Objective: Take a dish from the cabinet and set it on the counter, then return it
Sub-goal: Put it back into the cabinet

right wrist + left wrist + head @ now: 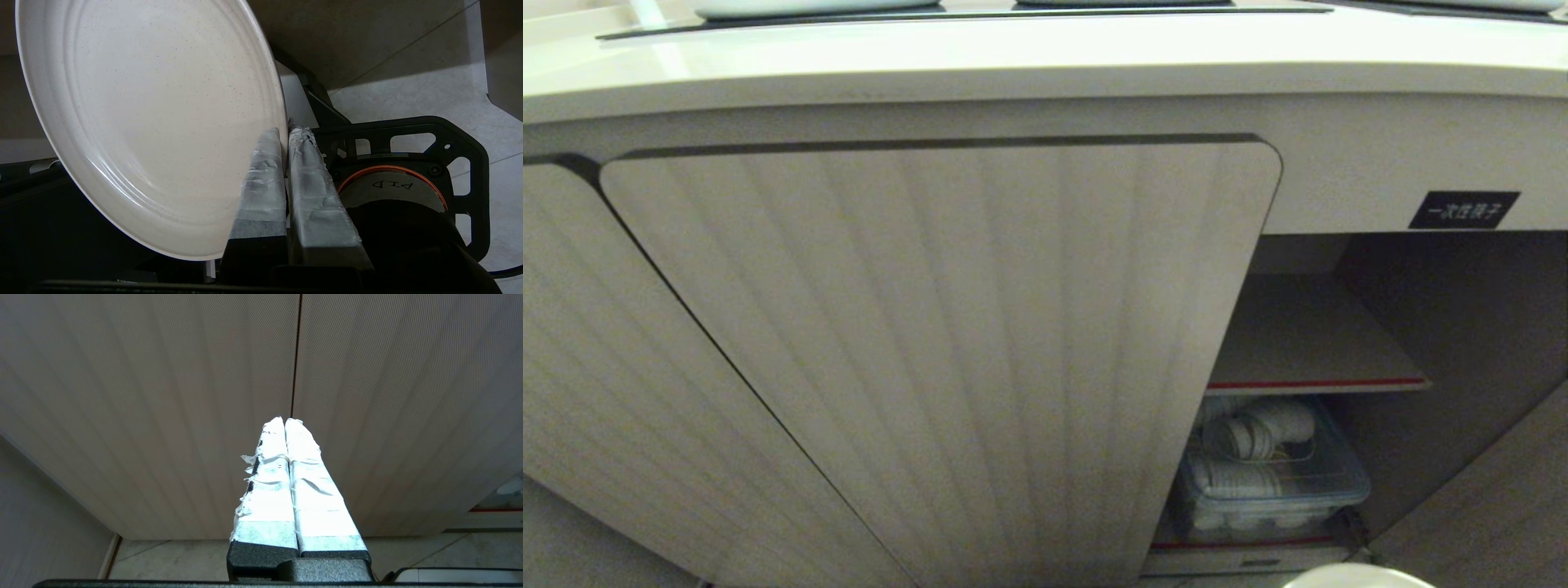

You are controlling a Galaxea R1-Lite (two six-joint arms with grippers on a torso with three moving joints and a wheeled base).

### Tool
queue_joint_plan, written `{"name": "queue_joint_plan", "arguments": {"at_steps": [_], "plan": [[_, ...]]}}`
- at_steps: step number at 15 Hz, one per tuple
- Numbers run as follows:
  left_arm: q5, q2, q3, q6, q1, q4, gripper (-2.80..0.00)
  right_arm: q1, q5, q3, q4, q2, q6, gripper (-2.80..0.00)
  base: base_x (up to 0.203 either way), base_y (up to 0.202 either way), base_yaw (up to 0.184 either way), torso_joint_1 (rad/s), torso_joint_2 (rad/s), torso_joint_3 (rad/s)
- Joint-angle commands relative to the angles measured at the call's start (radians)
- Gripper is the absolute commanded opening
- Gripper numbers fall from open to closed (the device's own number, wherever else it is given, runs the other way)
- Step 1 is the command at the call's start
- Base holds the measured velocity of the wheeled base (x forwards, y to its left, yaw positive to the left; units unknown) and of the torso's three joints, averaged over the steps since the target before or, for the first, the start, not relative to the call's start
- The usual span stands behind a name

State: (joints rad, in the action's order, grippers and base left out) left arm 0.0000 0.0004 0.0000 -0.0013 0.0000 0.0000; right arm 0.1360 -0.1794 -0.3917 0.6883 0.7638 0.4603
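My right gripper (284, 130) is shut on the rim of the dish (155, 122), a cream-white round plate held on edge. A sliver of the dish (1356, 576) shows at the bottom of the head view, below the open right bay of the cabinet (1339, 343). That bay has a red-edged shelf (1315, 382) with nothing on it. The counter (1045, 69) runs across above. My left gripper (284, 421) is shut on nothing, its taped fingers pointing at the closed ribbed doors (294, 355).
A clear plastic bin (1270, 482) of white rolls sits on the cabinet's bottom level. A black label (1463, 210) is fixed above the open bay. The closed ribbed door (947, 351) fills the middle. My black base frame (408, 134) and the tiled floor (408, 94) lie under the dish.
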Motion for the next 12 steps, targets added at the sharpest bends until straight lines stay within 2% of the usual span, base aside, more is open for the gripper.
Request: {"name": "queue_joint_plan", "arguments": {"at_steps": [1, 12], "plan": [[0.000, 0.000, 0.000, 0.000, 0.000, 0.000, -2.80, 0.001, -0.002, 0.002, 0.005, 0.000, 0.003, -2.80, 0.000, 0.000, 0.000, 0.000, 0.00, 0.000], [0.000, 0.000, 0.000, 0.000, 0.000, 0.000, -2.80, 0.002, -0.002, -0.001, 0.005, 0.005, 0.003, -2.80, 0.000, 0.000, 0.000, 0.000, 0.00, 0.000]]}}
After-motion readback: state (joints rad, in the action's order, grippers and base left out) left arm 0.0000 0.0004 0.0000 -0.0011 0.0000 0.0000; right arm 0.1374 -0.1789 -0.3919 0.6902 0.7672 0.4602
